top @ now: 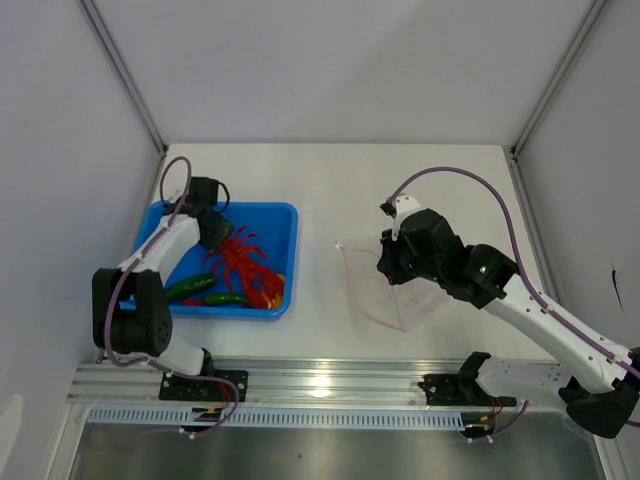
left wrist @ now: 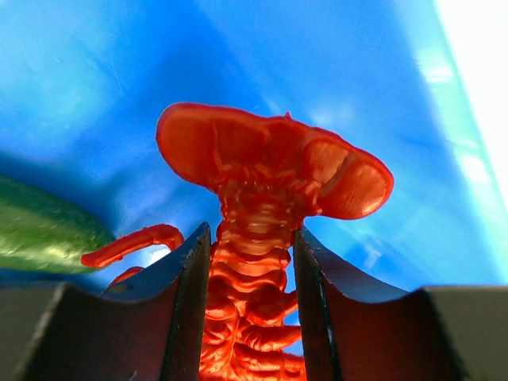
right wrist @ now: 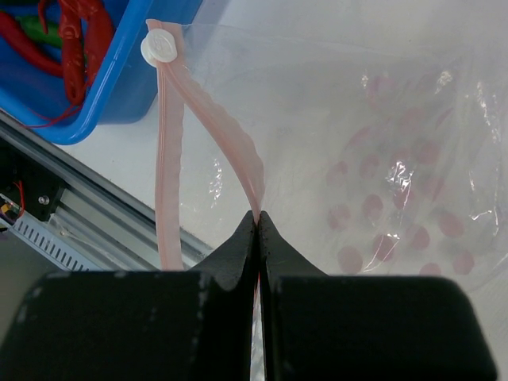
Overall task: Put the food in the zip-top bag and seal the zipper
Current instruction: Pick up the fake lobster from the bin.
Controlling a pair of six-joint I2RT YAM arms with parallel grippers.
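Observation:
My left gripper [top: 222, 240] is down in the blue tray [top: 288, 214], its jaws closed on the ribbed body of a red food piece [left wrist: 270, 167] with a fan-shaped end; in the left wrist view the gripper [left wrist: 252, 238] has a finger on each side of it. Green peppers [top: 190, 288] and more red pieces [top: 245, 270] lie beside it. My right gripper [top: 390, 262] is shut on one lip of the pink zipper [right wrist: 230, 135] of the clear zip-top bag [top: 390, 290], holding the mouth open; in the right wrist view the gripper [right wrist: 258, 216] pinches the strip.
A white slider [right wrist: 161, 48] sits at the zipper's far end, near the tray corner [right wrist: 135, 87]. The bag has pink dots [right wrist: 381, 206] on its lower sheet. A metal rail [top: 320, 380] runs along the near table edge. Walls enclose both sides.

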